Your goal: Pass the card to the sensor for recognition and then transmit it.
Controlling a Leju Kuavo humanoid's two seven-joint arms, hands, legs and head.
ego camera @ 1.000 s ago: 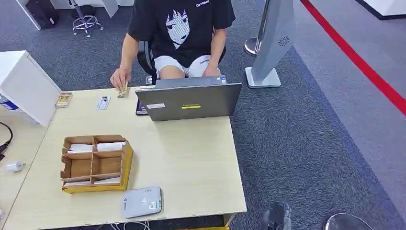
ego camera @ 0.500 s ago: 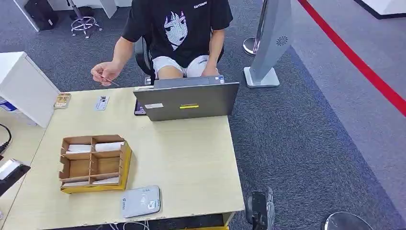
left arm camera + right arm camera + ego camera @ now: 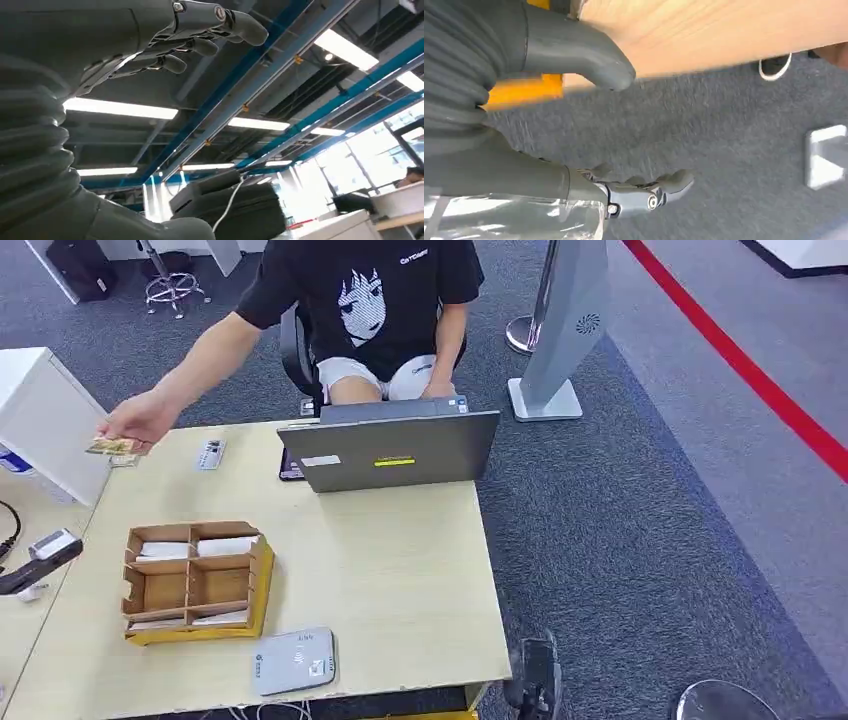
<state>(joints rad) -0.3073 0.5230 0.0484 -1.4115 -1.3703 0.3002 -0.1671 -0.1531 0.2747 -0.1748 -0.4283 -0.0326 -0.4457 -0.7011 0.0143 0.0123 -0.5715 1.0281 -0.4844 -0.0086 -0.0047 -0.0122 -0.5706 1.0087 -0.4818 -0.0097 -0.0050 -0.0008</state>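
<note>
My left robot hand (image 3: 165, 40) is raised at the far left of the desk (image 3: 400, 570), fingers (image 3: 200, 47) spread and grasping nothing. My right robot hand (image 3: 574, 150) hangs low beside the desk's near right corner, over grey carpet, thumb and fingers apart, empty as well. The card (image 3: 112, 447) is pinched in a person's hand (image 3: 140, 422), held out above the desk's far left corner. The sensor (image 3: 294, 661), a flat grey pad, lies at the near edge, just beside a divided cardboard tray (image 3: 195, 580). A grey laptop (image 3: 390, 450) stands at the far side.
</note>
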